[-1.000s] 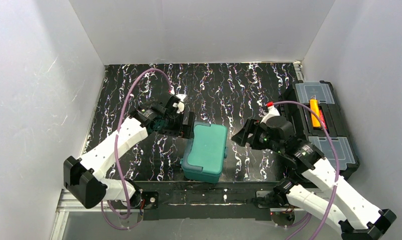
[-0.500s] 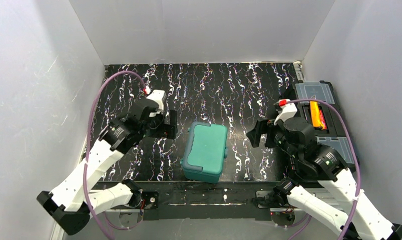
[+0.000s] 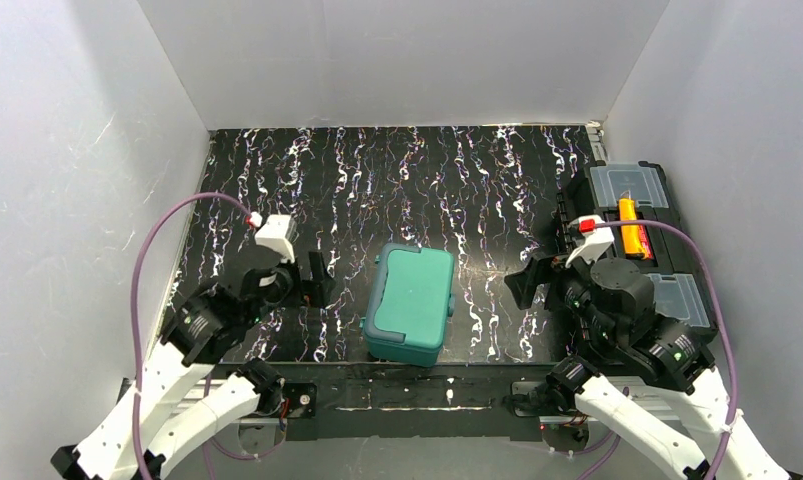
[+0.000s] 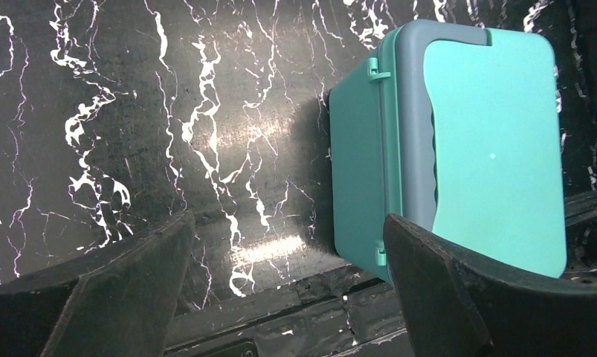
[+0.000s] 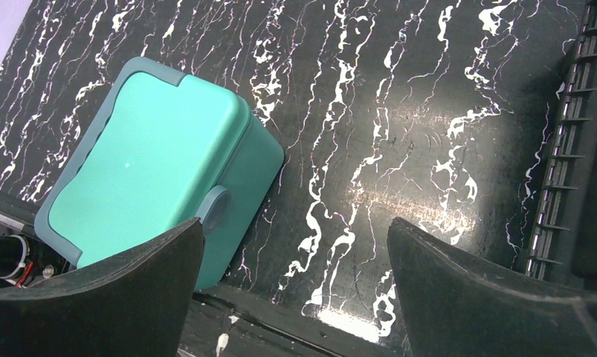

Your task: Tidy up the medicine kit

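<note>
Purple cable [image 3: 167, 225] loops over the left arm at the left side of the black, white-veined table [image 3: 427, 170]. The left gripper [image 4: 288, 219] hangs well above the near-left part of the table with its fingers spread wide and nothing between them. It is just left of the medicine kit [image 3: 410, 300] and does not touch it.

The kit is a teal-green box with its lid shut. It rests near the table's near edge, about midway between the two arms and turned slightly askew. Two small clips show on its left long side and a rounded grey-blue tab on its right side.

The right gripper [image 5: 295, 223] is to the right of the kit and apart from it, its fingers also spread and empty. A black toolbox [image 3: 667, 300] with clear lids lies along the right edge, with an orange item [image 3: 629, 225] inside.
</note>
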